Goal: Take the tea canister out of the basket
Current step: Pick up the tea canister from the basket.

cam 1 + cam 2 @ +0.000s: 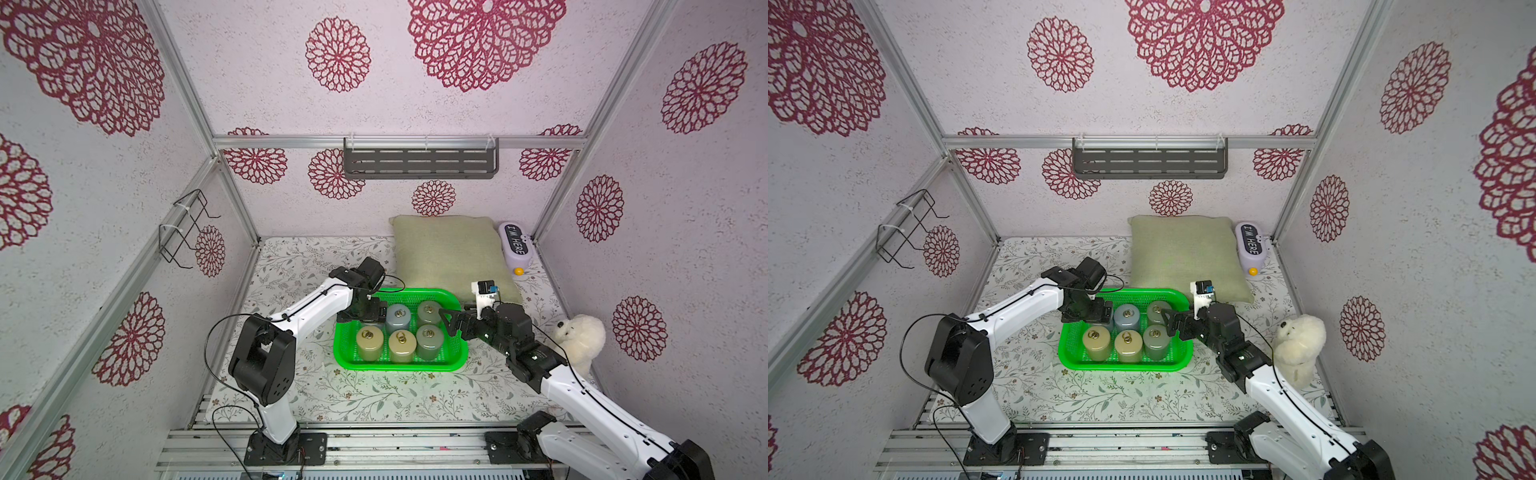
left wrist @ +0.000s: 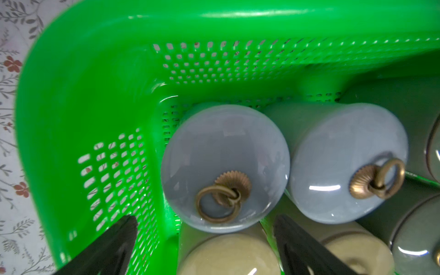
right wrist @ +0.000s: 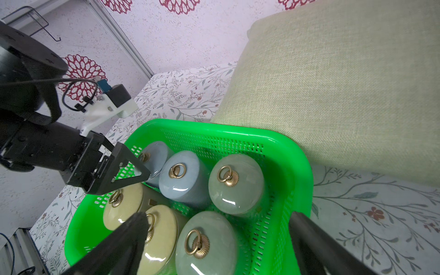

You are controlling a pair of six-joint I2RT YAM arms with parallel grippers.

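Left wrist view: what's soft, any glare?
Left wrist view: the basket rim and left gripper are blurred; the blue-grey canisters carry small white glare streaks. Right wrist view: the right gripper is soft, the green canisters sharp.

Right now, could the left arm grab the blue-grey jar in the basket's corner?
Probably yes. The left gripper hangs open right above that corner canister, nothing over its lid. It is tight, though: the basket wall is on one side and a second blue-grey canister crowds the other.
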